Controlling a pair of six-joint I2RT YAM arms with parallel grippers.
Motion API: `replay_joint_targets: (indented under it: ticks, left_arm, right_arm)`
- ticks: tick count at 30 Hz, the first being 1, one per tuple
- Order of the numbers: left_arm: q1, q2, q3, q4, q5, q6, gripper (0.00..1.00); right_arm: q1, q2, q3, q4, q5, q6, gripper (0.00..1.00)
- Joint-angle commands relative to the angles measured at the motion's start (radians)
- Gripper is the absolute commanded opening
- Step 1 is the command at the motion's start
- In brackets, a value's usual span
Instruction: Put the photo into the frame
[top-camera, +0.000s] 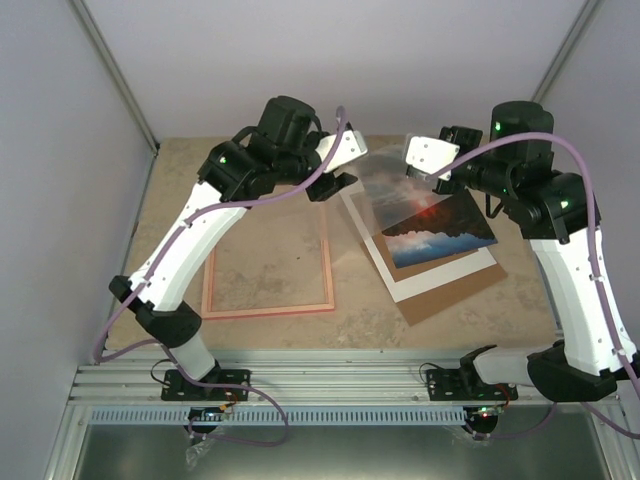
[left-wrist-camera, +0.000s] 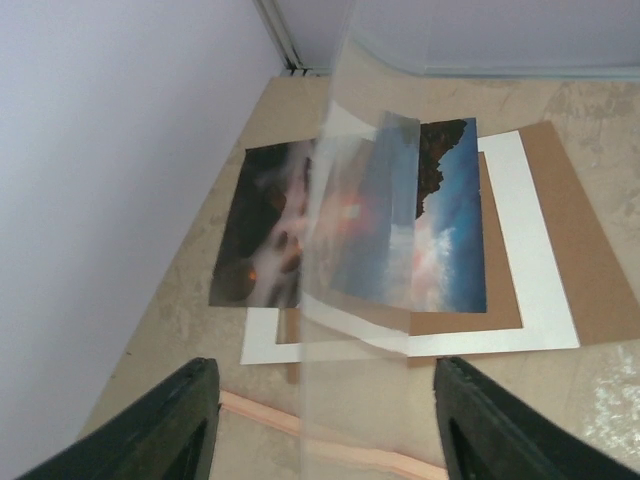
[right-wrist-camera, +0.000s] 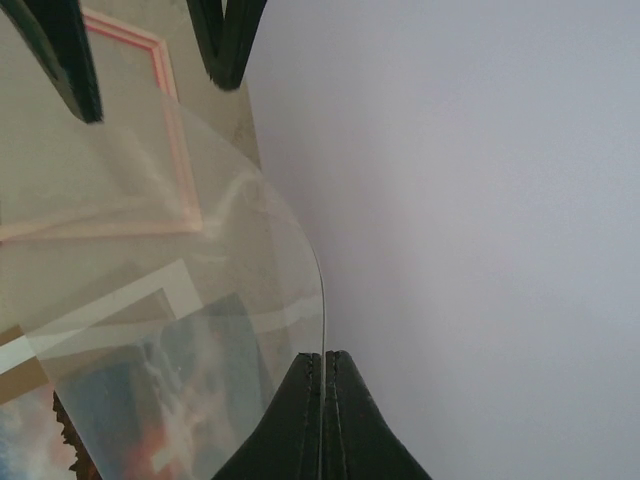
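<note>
The pink frame (top-camera: 268, 308) lies flat on the table at left, empty. The photo (top-camera: 432, 218) lies at right on a white mat (top-camera: 445, 272) and a brown backing board (top-camera: 452, 297). My right gripper (top-camera: 408, 152) is shut on the edge of a clear curved plastic sheet (top-camera: 385, 178), held above the photo; the pinch shows in the right wrist view (right-wrist-camera: 323, 368). My left gripper (left-wrist-camera: 325, 420) is open, its fingers (left-wrist-camera: 185, 425) wide on either side of the sheet (left-wrist-camera: 350, 330) without touching it. The photo (left-wrist-camera: 455, 240) shows beyond it, partly blurred through the sheet.
The frame's rail (left-wrist-camera: 262, 411) runs just below the left fingers. White walls close the table on the left, right and back. The mat (left-wrist-camera: 532, 255) and backing (left-wrist-camera: 592, 275) reach toward the right edge. Left fingers (right-wrist-camera: 62, 50) appear at top of the right wrist view.
</note>
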Motion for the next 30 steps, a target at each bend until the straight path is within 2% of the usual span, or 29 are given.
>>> replay_joint_targets:
  ticks: [1,4,8,10,11,12,14,15,17,18,21,25,28,30]
  left_arm:
    - [-0.006,0.025,-0.016,-0.01,0.026,0.007,0.46]
    - [-0.006,0.013,-0.04,0.003,0.057,-0.022,0.19]
    - [-0.006,-0.038,-0.137,0.067,0.085,-0.095,0.0]
    - [-0.004,-0.066,-0.18,0.098,0.089,-0.137,0.0]
    - [0.007,-0.081,-0.2,0.117,0.106,-0.168,0.0]
    - [0.023,-0.1,-0.22,0.142,0.137,-0.201,0.0]
    - [0.066,-0.136,-0.259,0.194,0.203,-0.281,0.0]
    - [0.088,-0.154,-0.286,0.225,0.239,-0.332,0.0]
    - [0.125,-0.191,-0.337,0.284,0.322,-0.414,0.0]
    - [0.132,-0.209,-0.362,0.314,0.355,-0.451,0.0]
    - [0.138,-0.258,-0.405,0.405,0.449,-0.553,0.0]
    - [0.207,-0.314,-0.531,0.614,0.659,-0.841,0.0]
    - [0.281,-0.363,-0.706,0.77,0.694,-0.993,0.0]
    - [0.337,-0.358,-0.781,0.753,0.664,-0.988,0.0]
  right_arm:
    - [0.015,-0.021,0.001,0.024,-0.014,-0.011,0.0]
    - [0.014,-0.017,0.0,0.039,-0.018,0.006,0.01]
    - [0.015,-0.02,-0.023,0.065,-0.035,0.029,0.0]
    - [0.016,-0.023,-0.043,0.099,-0.015,0.059,0.05]
    - [0.015,-0.025,-0.052,0.122,0.004,0.088,0.13]
    - [0.015,-0.027,-0.059,0.144,0.019,0.114,0.27]
    - [0.008,-0.029,-0.062,0.168,0.029,0.174,0.62]
    - [0.0,-0.031,-0.063,0.179,0.021,0.21,0.76]
    - [-0.022,-0.036,-0.062,0.205,-0.003,0.299,0.94]
    - [-0.041,-0.038,-0.061,0.22,-0.024,0.336,0.97]
    - [-0.09,-0.042,-0.054,0.275,-0.067,0.445,0.98]
    - [-0.225,-0.023,0.014,0.317,-0.2,0.617,0.98]
    - [-0.313,-0.02,-0.006,0.355,-0.281,0.719,0.98]
    - [-0.34,-0.019,-0.051,0.369,-0.31,0.739,0.98]
